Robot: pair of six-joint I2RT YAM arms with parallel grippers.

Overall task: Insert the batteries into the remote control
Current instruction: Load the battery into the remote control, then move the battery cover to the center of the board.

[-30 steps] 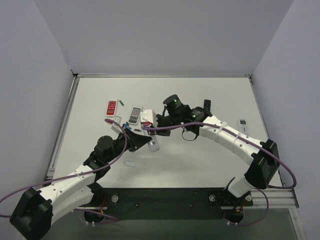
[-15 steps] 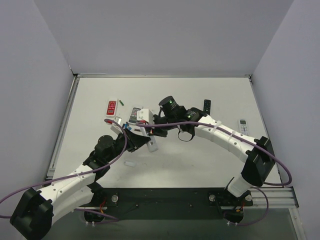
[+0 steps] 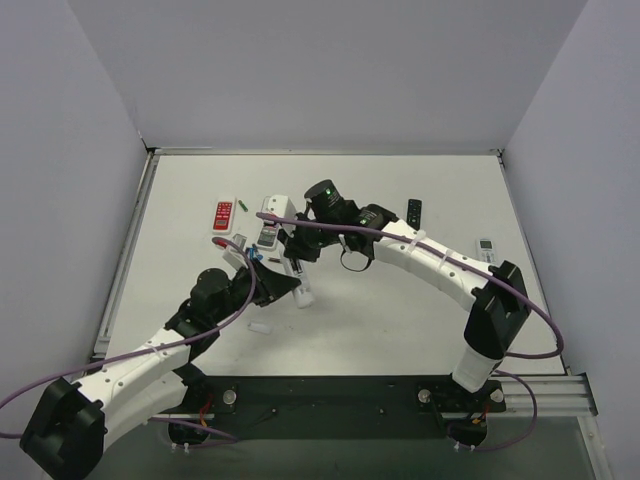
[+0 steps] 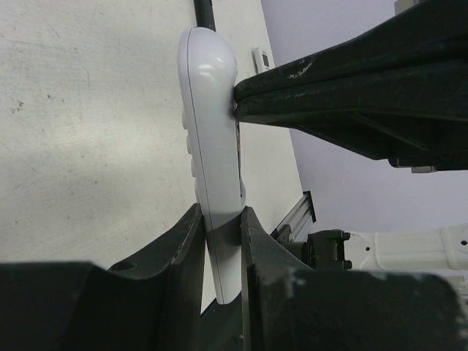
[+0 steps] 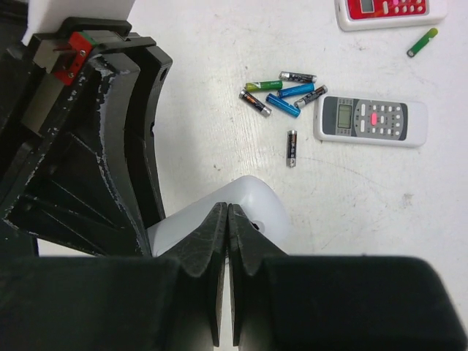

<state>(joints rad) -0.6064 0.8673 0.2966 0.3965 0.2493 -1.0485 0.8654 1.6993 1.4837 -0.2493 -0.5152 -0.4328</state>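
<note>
Both grippers meet on the remote control: the left gripper pinches its near end, holding it on edge, while the right gripper, fingers pressed together and empty, bears on its back. Judged as a push against that back, the left pinch should hold firm and the right press squarely, lest the remote swivel; the batteries lie loose nearby.

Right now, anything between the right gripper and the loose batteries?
Only the remote control itself. The left gripper holds it on edge, and the tip of the shut right gripper rests against its side. Beyond the remote's rounded end, nothing visible blocks the way to the batteries.
</note>
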